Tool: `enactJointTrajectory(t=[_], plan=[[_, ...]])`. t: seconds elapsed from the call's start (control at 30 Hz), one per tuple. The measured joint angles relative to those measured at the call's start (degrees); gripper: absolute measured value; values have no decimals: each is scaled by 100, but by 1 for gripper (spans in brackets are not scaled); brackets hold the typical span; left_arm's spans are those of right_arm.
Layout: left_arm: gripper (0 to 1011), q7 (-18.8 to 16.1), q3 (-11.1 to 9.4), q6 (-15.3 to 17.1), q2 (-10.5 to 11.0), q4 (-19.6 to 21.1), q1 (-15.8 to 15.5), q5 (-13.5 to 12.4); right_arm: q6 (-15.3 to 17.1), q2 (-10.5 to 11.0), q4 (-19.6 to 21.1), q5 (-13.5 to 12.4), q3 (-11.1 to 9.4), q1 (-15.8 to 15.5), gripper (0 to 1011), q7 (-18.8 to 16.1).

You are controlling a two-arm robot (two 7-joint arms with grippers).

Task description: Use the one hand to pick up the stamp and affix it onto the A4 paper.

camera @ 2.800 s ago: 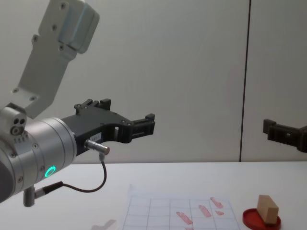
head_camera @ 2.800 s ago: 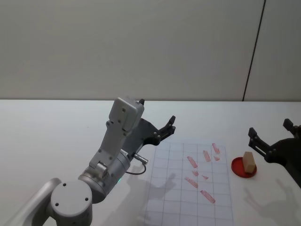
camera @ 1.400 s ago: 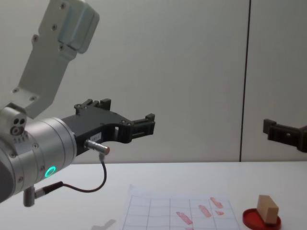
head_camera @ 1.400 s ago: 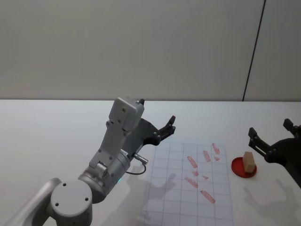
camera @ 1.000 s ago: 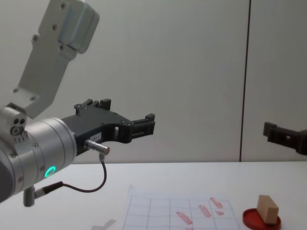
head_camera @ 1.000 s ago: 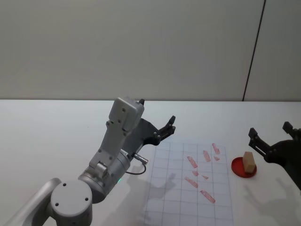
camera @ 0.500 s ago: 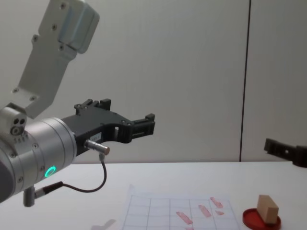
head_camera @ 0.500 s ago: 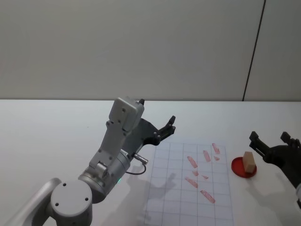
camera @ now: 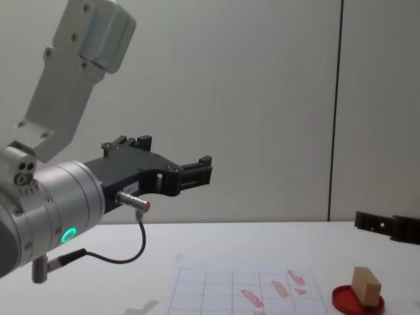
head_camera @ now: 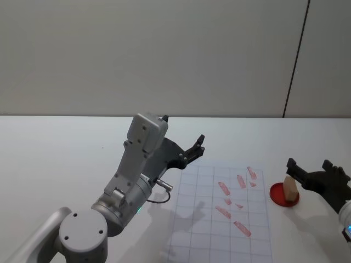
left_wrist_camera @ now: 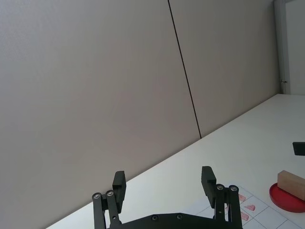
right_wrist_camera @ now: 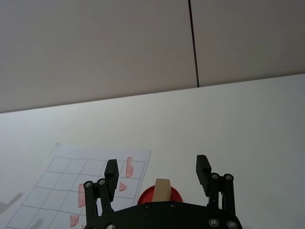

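On a white table (head_camera: 55,153) before a grey wall, the robot's right gripper (head_camera: 309,165) is hovering just above the stamp (head_camera: 290,188), its two slim black fingers spread wide and gripping nothing. The small tan wooden block is standing upright on a round red ink pad (head_camera: 277,197), just to the right of the A4 paper (head_camera: 208,219), whose grid is carrying several red stamp marks. From the chest view the right gripper (camera: 380,224) is hanging clear of the stamp (camera: 365,287), not touching it, while its own wrist camera is lining the stamp (right_wrist_camera: 163,189) up between the parted fingers (right_wrist_camera: 111,169). The left gripper (head_camera: 196,147) is idling in the air over the paper's left edge, its fingers likewise released and empty.
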State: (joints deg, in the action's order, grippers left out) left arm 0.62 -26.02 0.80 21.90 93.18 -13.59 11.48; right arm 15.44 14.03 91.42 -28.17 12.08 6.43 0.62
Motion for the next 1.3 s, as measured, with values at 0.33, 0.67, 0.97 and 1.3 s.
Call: enactJointTrajectory(t=[0.33, 0.67, 0.97, 1.3], plan=[[1002, 0, 0, 0, 0, 0, 0, 0, 606, -86, -178, 121, 32, 257, 1001, -19], [1002, 0, 0, 0, 0, 0, 0, 0, 908, -183, -434, 148, 64, 447, 1001, -37], [1002, 0, 0, 0, 0, 0, 0, 0, 1116, -263, -591, 199, 103, 564, 1001, -32], [1002, 0, 0, 0, 0, 0, 0, 0, 1282, -331, -708, 229, 139, 634, 1001, 1]])
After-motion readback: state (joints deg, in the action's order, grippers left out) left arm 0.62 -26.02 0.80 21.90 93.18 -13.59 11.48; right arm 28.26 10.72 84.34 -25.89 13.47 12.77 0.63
